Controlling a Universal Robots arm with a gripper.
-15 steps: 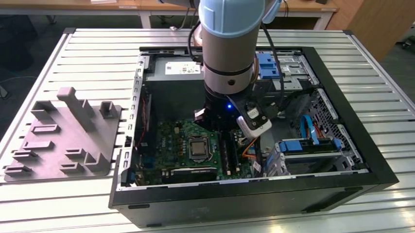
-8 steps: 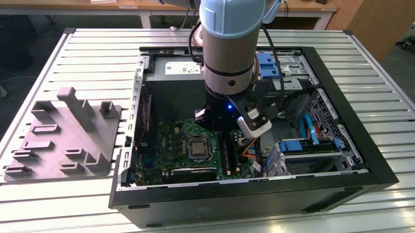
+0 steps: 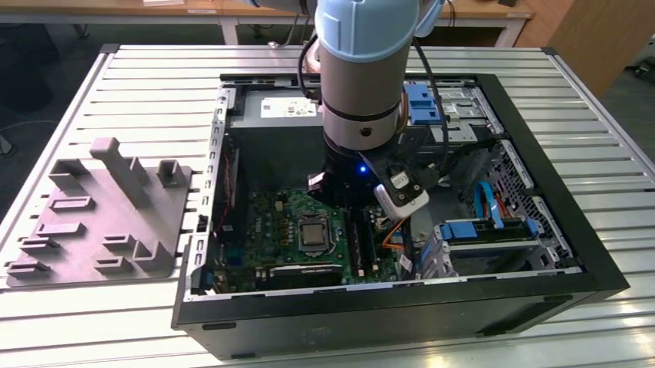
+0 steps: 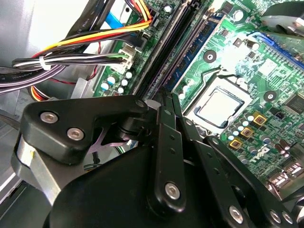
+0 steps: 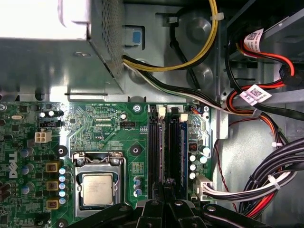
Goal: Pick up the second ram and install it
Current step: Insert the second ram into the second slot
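My gripper [image 4: 166, 92] is low inside the open computer case [image 3: 409, 310], its two thin fingers shut together with the tips right at the black memory slots [image 5: 156, 147] of the green motherboard [image 5: 104, 123]. In both wrist views a blue-green ram stick [image 5: 183, 152] [image 4: 202, 45] stands seated in a slot next to the fingertips. I cannot tell whether it is the second ram. Nothing shows between the fingers. In the exterior view the arm [image 3: 358, 92] reaches straight down over the slots beside the silver processor socket [image 3: 310, 234].
The grey plastic block [image 3: 103, 215] with slots and tabs lies outside the case at the exterior view's left. The grey power supply [image 3: 271, 115] sits at the case's back. Bundled cables [image 5: 266, 185] and blue drive brackets [image 3: 481, 230] crowd the side next to the slots.
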